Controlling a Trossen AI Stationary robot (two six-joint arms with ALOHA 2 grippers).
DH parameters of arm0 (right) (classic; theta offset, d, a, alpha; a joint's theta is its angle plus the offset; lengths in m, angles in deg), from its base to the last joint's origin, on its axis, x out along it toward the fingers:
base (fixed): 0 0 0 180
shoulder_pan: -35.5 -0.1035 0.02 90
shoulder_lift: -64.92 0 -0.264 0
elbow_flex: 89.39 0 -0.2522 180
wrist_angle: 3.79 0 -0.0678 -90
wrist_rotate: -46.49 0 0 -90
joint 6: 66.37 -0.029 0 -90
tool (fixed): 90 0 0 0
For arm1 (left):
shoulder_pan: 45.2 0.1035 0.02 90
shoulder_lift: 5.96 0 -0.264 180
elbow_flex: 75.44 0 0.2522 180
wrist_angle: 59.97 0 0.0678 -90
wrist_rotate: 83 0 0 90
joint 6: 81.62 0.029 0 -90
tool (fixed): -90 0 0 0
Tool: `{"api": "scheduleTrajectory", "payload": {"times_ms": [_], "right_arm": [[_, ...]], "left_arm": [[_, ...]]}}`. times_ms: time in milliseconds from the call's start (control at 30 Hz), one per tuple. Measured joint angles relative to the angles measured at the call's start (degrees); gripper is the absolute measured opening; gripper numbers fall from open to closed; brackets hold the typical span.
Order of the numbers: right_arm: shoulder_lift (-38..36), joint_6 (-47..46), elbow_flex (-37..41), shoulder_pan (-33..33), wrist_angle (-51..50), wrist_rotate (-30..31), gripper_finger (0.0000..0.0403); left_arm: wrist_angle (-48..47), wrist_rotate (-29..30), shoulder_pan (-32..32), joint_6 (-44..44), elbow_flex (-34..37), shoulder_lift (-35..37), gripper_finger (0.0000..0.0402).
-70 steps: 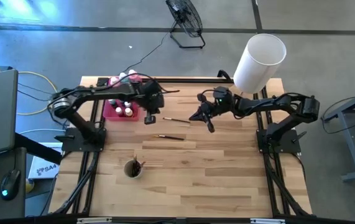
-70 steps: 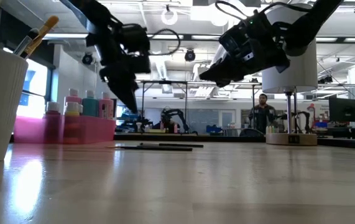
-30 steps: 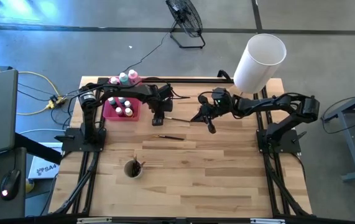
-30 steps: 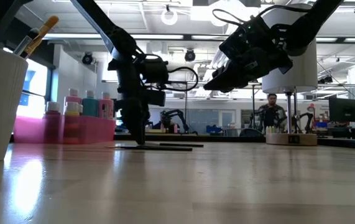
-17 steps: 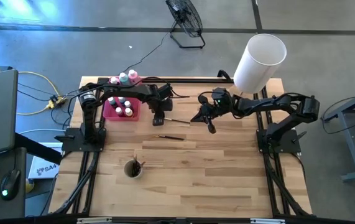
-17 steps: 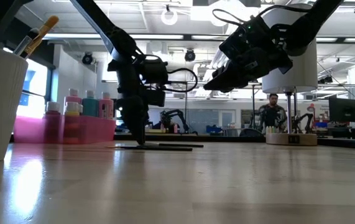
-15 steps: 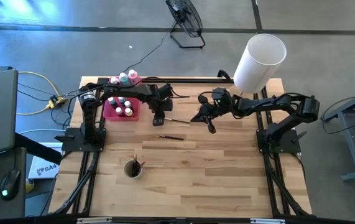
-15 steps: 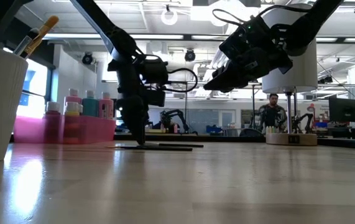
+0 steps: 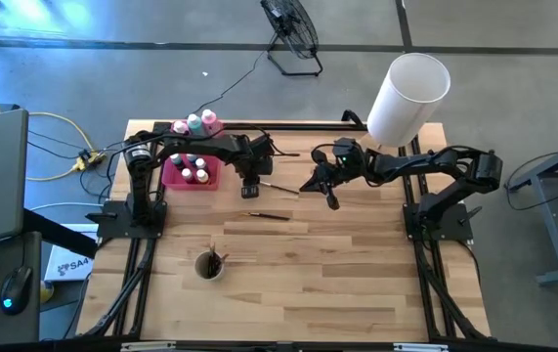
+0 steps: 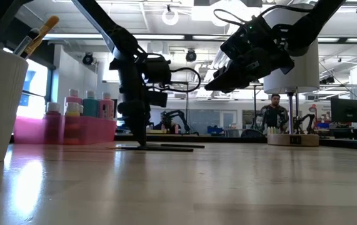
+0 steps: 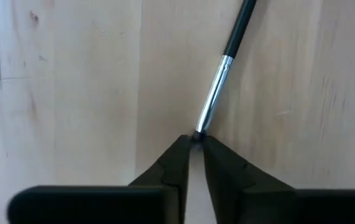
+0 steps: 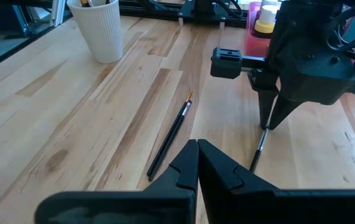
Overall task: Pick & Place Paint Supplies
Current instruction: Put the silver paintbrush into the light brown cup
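Observation:
A thin dark-handled brush (image 9: pixel 279 189) with a silver ferrule (image 11: pixel 213 99) lies on the table. My left gripper (image 9: pixel 250 190) points down at its ferrule end and is closing on it. A second brush (image 9: pixel 267 215) lies flat nearer the table's front. My right gripper (image 9: pixel 332 201) hangs shut above the table to the right of both brushes, holding nothing. Pink and teal squeeze bottles (image 9: pixel 193 123) and small paint pots (image 9: pixel 193 169) stand by and in the pink tray (image 9: pixel 173 177). My left gripper has the brush's bristle end (image 11: pixel 198 133), just past the silver ferrule, between its two fingertips. The fingers (image 12: pixel 270 118) come from above, pointing down. The brush lies flat on the table, its dark handle (image 11: pixel 240 25) reaching away toward the table's right.
A white ribbed cup (image 9: pixel 208 264) holding brushes stands near the front left. A big white cylinder (image 9: pixel 407 98) stands at the back right corner. Bare wood spreads across the table's front half. A person (image 10: pixel 272 119) stands far off in the room.
My left gripper has come down to the brush's end and is closing its fingers on it. The brush lies where it was. My right gripper has kept still.

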Motion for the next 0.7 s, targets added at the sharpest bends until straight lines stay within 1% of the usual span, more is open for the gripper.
{"api": "scheduleTrajectory", "payload": {"times_ms": [267, 400, 700], "right_arm": [[0.0, -0.07, 0.0, 0.0, 0.02, 0.0, 0.0002], [0.0, -0.07, 0.0, 0.02, 0.02, 0.0, 0.0002], [0.0, -0.08, 0.0, 0.01, 0.14, 0.0, 0.0002]], "left_arm": [[0.23, -0.75, 0.02, 0.02, 0.05, -0.07, 0.0003], [0.25, -2.05, 0.12, 0.18, 0.09, -0.09, 0.0001], [-0.5, -2.18, 0.11, 1.62, -1.05, -0.13, 0.0]]}}
